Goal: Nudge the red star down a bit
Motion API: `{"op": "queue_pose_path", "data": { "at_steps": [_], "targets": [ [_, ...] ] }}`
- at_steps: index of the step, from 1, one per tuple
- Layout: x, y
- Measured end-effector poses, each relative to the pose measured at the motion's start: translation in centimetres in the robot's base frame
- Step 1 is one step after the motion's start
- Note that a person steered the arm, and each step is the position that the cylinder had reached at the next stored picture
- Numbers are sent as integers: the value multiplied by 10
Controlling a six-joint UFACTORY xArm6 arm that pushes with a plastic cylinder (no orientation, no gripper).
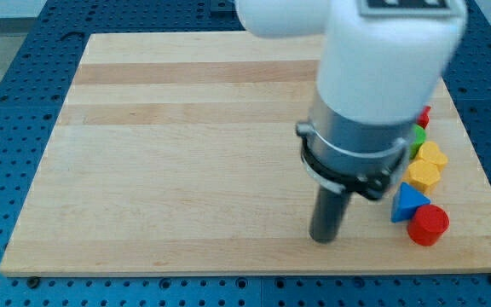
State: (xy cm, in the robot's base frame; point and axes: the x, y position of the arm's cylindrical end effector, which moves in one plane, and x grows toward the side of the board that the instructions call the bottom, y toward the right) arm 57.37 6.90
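My tip (322,240) rests on the wooden board (186,153) near the view's bottom, right of centre. A red block (424,115), mostly hidden behind my arm, pokes out at the view's right; its shape cannot be made out. It lies well above and to the right of my tip. Below it a sliver of a green block (418,136) shows beside my arm.
A cluster of blocks sits at the board's right edge: two yellow blocks (433,155) (422,176), a blue triangle (407,203) and a red cylinder (428,225). The blue triangle is the closest to my tip, to its right. My arm's white body hides the board's upper right.
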Motion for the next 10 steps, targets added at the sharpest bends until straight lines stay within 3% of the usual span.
{"op": "queue_pose_path", "data": {
  "at_steps": [2, 4, 6, 8, 9, 10],
  "targets": [
    [-116, -38],
    [-272, -52],
    [-352, 38],
    [-339, 188],
    [-289, 245],
    [-245, 259]
  ]
}}
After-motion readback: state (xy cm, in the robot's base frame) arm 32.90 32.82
